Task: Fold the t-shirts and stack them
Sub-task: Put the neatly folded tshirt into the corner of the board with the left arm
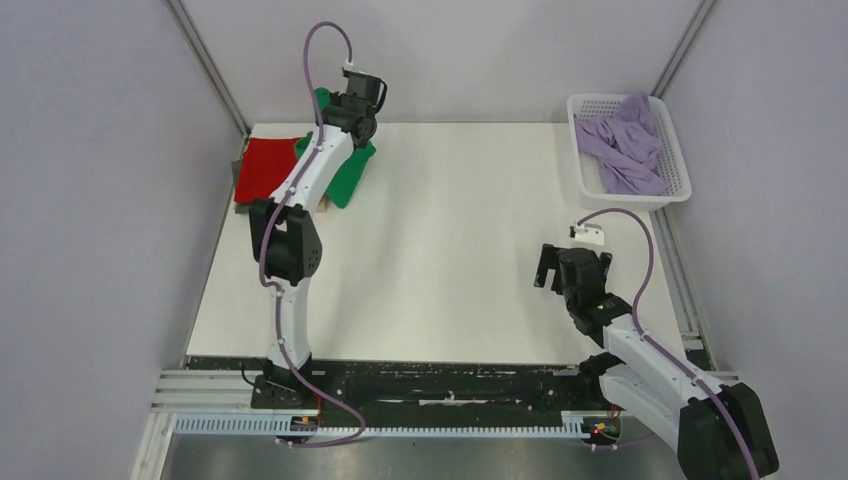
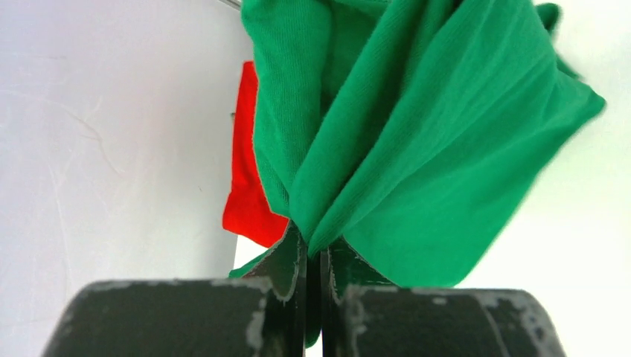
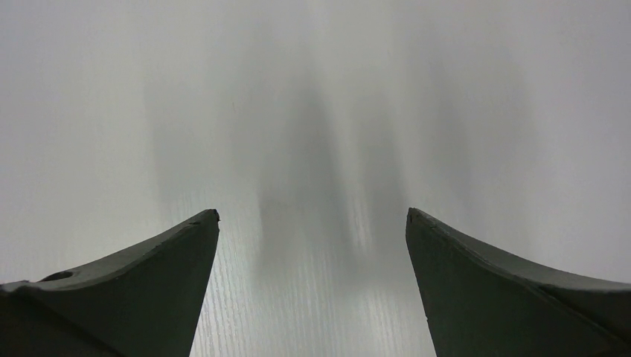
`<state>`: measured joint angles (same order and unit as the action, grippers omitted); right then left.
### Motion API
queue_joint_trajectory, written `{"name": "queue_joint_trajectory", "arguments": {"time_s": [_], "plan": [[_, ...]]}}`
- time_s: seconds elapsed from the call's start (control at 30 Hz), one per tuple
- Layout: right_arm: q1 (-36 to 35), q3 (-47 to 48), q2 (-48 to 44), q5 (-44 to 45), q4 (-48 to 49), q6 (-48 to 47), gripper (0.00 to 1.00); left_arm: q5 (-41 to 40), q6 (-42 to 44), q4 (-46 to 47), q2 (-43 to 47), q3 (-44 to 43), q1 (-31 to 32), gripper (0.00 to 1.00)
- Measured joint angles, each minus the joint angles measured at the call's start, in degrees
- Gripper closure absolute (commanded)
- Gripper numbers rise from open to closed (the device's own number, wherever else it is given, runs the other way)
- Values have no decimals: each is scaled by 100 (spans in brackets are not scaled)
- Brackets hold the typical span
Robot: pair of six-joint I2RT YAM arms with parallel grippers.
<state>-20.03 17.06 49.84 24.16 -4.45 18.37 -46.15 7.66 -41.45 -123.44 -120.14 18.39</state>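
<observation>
The left fingers [image 2: 286, 264] are clamped on a bunched fold of the bright green cloth t-shirt [image 2: 417, 149], which drapes down at the far left corner of the white surface [image 1: 450, 250], beside a flat red cloth t-shirt [image 1: 265, 165]. The right fingers [image 3: 149, 275] stand wide apart, empty, near the right edge. A crumpled lavender t-shirt [image 1: 625, 145] lies in the white plastic mesh basket [image 1: 630, 201] at the far right corner.

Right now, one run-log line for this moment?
left fingers: shut on green t-shirt | right fingers: open, empty | red t-shirt: far left | lavender t-shirts: in basket
</observation>
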Motion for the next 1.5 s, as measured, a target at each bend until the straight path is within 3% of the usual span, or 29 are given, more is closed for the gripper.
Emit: {"name": "queue_joint_trajectory", "arguments": {"time_s": [0.53, 1.2, 1.5], "plan": [[0, 90, 175, 297, -168, 9, 2, 37, 382, -240, 2, -463, -216, 98], [0, 138, 83, 391, -315, 160, 2, 328, 374, -525, 813, -691, -247, 98], [0, 138, 83, 516, -400, 179, 2, 605, 236, -509, 400, -688, -846, 98]]}}
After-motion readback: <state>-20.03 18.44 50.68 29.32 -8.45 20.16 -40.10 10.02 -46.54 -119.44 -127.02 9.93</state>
